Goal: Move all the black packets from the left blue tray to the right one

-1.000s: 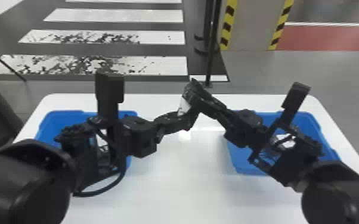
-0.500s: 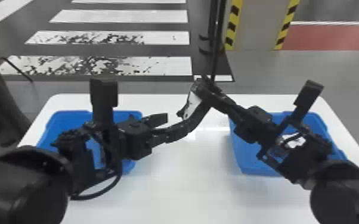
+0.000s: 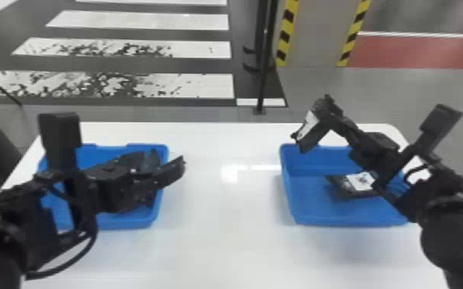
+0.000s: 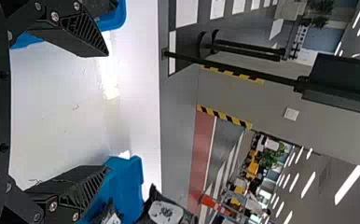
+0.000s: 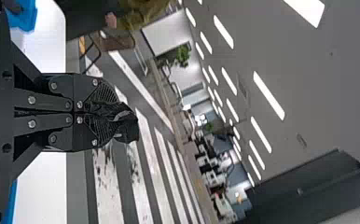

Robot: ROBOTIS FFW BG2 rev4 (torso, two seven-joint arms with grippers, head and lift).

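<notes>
In the head view, my left gripper (image 3: 168,157) stands open over the inner side of the left blue tray (image 3: 132,223). The left wrist view shows nothing between the fingers of that left gripper (image 4: 106,111). My right gripper (image 3: 323,107) is above the inner back corner of the right blue tray (image 3: 294,217), shut on a black packet (image 3: 308,125) with a white label, which hangs tilted. In the right wrist view, the tips of the right gripper (image 5: 104,113) pinch the crumpled packet (image 5: 129,126). Another black packet (image 3: 359,182) lies in the right tray, partly behind the right arm.
Both trays stand on a white table (image 3: 223,238), with a wide strip of tabletop between them. Beyond the back edge, a black pole (image 3: 264,77) rises from the floor. The left arm hides much of the left tray's inside.
The grippers were together over the middle, both at the packet. My left gripper has opened and drawn back left; my right gripper has moved right with the packet.
</notes>
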